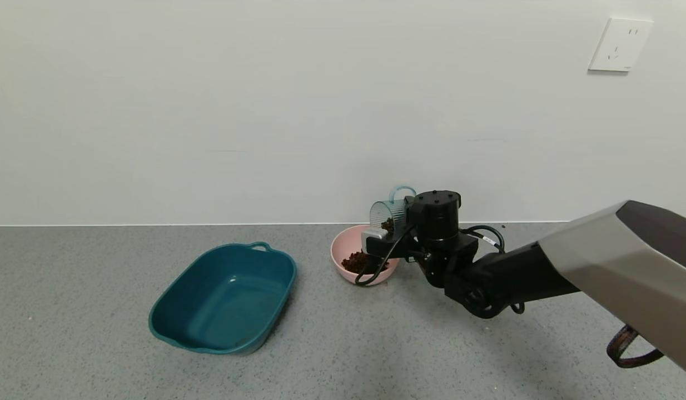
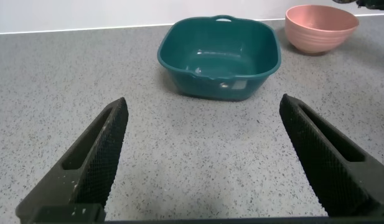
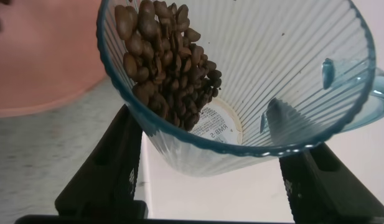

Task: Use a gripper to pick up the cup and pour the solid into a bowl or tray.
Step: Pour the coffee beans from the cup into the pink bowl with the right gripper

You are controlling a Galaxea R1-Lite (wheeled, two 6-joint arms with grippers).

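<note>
Beans [image 3: 170, 62] sliding from the tilted cup [image 1: 388, 212], clamped in the right gripper [image 1: 396, 228] above the pink bowl [image 1: 343, 253] near the counter's back edge, could overshoot its rim if tipped faster.

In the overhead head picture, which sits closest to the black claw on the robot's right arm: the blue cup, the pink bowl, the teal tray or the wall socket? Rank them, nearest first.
Measured from the right gripper:
1. The cup, held in it, tipped sideways.
2. The pink bowl, just below the cup's mouth.
3. The teal tray, on the counter toward the robot's left.
4. The wall socket, high on the wall, toward the robot's right.
</note>
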